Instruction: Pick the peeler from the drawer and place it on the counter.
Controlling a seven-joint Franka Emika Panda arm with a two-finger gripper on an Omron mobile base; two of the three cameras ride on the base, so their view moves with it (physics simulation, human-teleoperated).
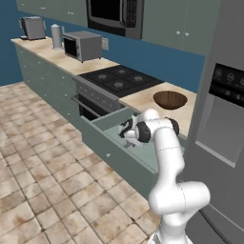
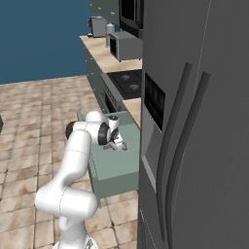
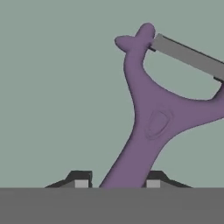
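Left base view, left to right: a tiled floor (image 1: 43,157) in mottled tan meets a run of grey-green cabinets under a beige stone table (image 1: 143,97). At the far left of the table stand a coffee machine, a pale paper towel roll and a grey microwave (image 1: 82,45) against a blue wall (image 1: 157,57). Next comes a black stovetop (image 1: 119,80), then a wooden bowl (image 1: 170,100) resting on the table, and at the right edge a tall grey refrigerator (image 1: 224,119). Below the table, between stovetop and bowl, the drawer (image 1: 112,143) stands pulled out over the floor. The white arm (image 1: 167,157) bends over it, its hand lowered inside the drawer.

Right base view, left to right: floor, then the arm, then the open drawer (image 2: 116,170) with the fingers (image 2: 118,145) down in it, then the refrigerator door.

Hand view: the peeler (image 3: 151,118) lies on the flat grey-green drawer floor, its forked head and grey blade toward the upper right, its slim purple handle running down between the two dark fingers (image 3: 81,180). The fingers stand narrow, one just beside each side of the handle; whether they press on it I cannot tell.
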